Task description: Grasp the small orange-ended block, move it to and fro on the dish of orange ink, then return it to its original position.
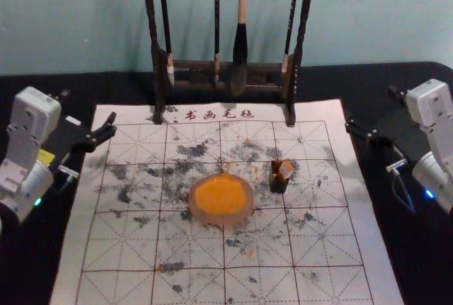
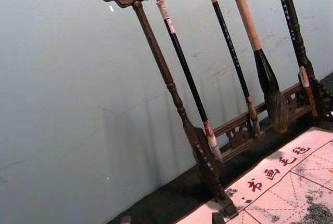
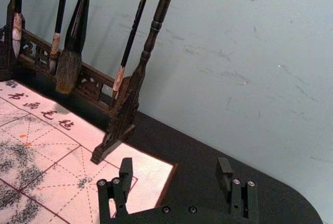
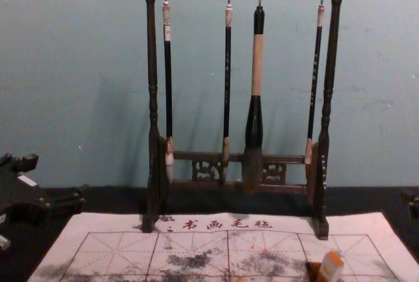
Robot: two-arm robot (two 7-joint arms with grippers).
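Note:
My left gripper (image 1: 86, 106) stands open over the mat's left edge, well away from the block; its fingertips also show low in the left wrist view, the gripper (image 2: 172, 219) holding nothing. Out at the mat's right edge is my right gripper (image 1: 370, 109), open and empty, also seen in the right wrist view as a gripper (image 3: 175, 168) with fingers apart. The small orange-ended block (image 1: 286, 170) leans tilted on a dark holder (image 1: 278, 184), right of the dish (image 1: 201, 212) of orange ink. In the chest view the block (image 4: 331, 267) shows its orange end up.
A wooden rack (image 1: 196, 64) with several hanging brushes rises behind the mat (image 1: 106, 248), its feet on the mat's far edge. The large brush (image 4: 254, 122) hangs right of the rack's middle. Dark ink stains and a printed grid cover the mat.

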